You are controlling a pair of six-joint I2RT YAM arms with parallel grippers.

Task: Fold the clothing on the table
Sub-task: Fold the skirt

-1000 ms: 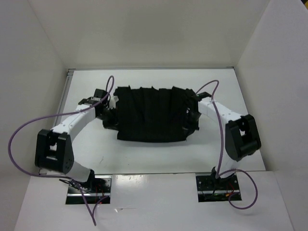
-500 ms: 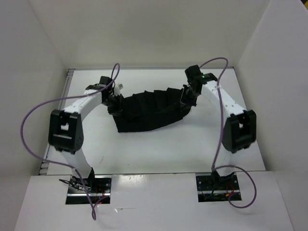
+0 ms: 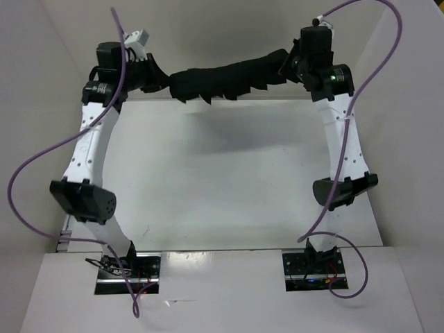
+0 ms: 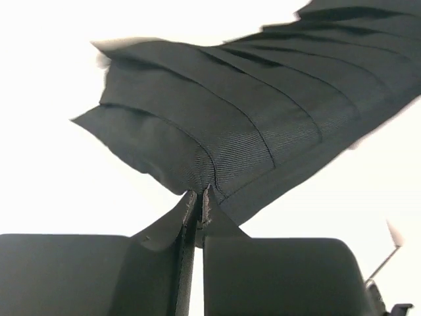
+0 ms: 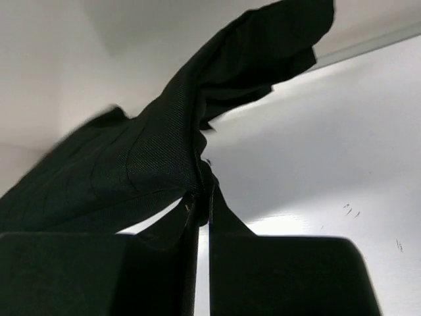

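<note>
The clothing [image 3: 225,78], a black pleated garment, hangs in the air as a stretched band high over the far end of the white table [image 3: 229,173]. My left gripper [image 3: 161,82] is shut on its left end, where the fabric [image 4: 217,131] fans out from the pinched jaws of the left gripper [image 4: 197,197]. My right gripper [image 3: 284,68] is shut on the right end. In the right wrist view the cloth [image 5: 158,158] droops left from the pinch of the right gripper [image 5: 202,197]. Both arms are raised and stretched far out.
White walls [image 3: 409,104] enclose the table on the left, back and right. Purple cables [image 3: 41,166] loop off both arms. Two mounting plates [image 3: 128,270] sit at the near edge.
Both arms have lifted the clothing off the table and carried it up and toward the back wall. It went from lying flat to hanging stretched between the grippers.
</note>
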